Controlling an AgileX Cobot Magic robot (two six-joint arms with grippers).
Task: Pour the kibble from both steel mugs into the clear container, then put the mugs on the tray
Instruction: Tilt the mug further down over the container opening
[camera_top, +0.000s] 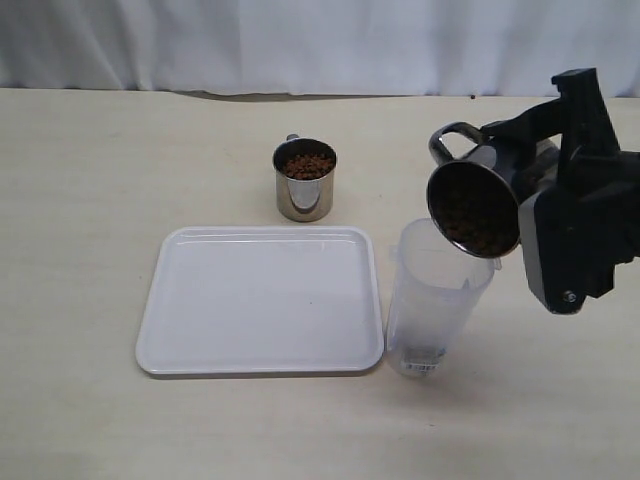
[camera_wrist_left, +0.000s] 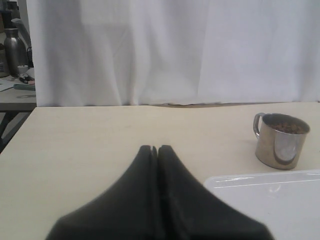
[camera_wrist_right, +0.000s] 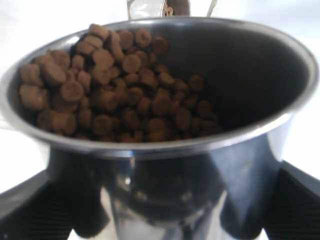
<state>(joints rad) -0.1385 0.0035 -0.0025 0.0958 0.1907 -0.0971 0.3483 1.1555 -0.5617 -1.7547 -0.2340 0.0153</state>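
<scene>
My right gripper (camera_top: 530, 185) is shut on a steel mug (camera_top: 475, 205) and holds it tipped, mouth down-left, just above the rim of the clear container (camera_top: 435, 300). Kibble (camera_wrist_right: 110, 90) lies heaped against the mug's lower lip; my gripper (camera_wrist_right: 162, 200) clamps the mug body on both sides. I see no pellets in the container. The other steel mug (camera_top: 305, 180) stands upright behind the tray (camera_top: 260, 300), full of kibble (camera_top: 306, 165). My left gripper (camera_wrist_left: 157, 148) is shut on nothing, well above the table, with that mug (camera_wrist_left: 280, 142) and a tray corner (camera_wrist_left: 270, 200) ahead of it.
The tray lies directly left of the container, almost touching it. A white curtain (camera_top: 300, 40) closes off the back of the table. In the left wrist view a side desk with a metal flask (camera_wrist_left: 15, 50) stands past the table's edge.
</scene>
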